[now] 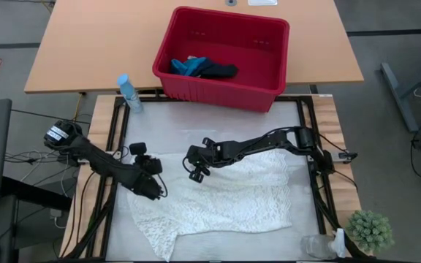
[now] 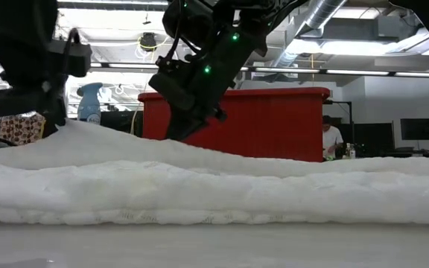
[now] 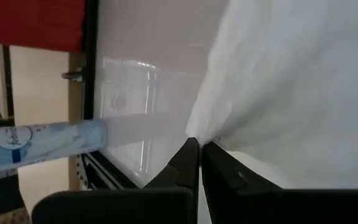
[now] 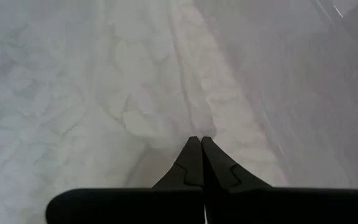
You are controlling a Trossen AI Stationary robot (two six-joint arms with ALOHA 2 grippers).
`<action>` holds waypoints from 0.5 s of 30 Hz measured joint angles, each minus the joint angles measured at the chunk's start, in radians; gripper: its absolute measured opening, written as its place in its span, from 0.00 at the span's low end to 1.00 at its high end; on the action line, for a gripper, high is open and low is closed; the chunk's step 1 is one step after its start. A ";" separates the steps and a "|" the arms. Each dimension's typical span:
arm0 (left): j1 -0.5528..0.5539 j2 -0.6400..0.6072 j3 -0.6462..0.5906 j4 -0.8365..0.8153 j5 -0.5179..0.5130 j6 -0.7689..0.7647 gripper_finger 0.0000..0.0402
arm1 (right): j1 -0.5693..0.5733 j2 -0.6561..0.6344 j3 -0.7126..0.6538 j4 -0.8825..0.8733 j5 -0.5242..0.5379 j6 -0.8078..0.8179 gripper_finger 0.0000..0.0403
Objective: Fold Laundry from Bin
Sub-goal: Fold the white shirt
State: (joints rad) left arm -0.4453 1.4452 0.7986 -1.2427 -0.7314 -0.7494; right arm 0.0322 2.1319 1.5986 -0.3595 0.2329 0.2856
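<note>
You had the white cloth [image 1: 218, 197] spread flat on the table in front of the bin [image 1: 224, 55], unfolded. Left gripper [image 1: 154, 191] and right gripper [image 1: 194, 169] each pinched its edge, jaws closed. Dark cloth [image 1: 218, 71] and teal cloth [image 1: 188, 66] lay in the bin.

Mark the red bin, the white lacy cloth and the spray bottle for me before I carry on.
red bin [image 1: 196, 93]: high view, on its near outer wall.
white lacy cloth [image 1: 232, 201]: high view, on the middle of the spread fabric.
spray bottle [image 1: 129, 93]: high view, on its pale blue body.
</note>
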 joint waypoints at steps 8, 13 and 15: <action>0.110 0.000 0.000 0.045 0.065 0.004 0.00 | 0.000 0.000 0.000 -0.009 -0.023 -0.004 0.03; 0.135 0.000 0.000 0.065 0.124 0.039 0.03 | 0.000 0.000 0.000 -0.016 -0.023 -0.007 0.03; 0.135 0.000 0.000 0.069 0.123 0.037 0.07 | 0.000 0.000 -0.002 -0.033 -0.023 -0.006 0.03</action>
State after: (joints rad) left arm -0.3103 1.4452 0.7982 -1.1735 -0.6087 -0.7124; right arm 0.0322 2.1319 1.5970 -0.3924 0.2100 0.2792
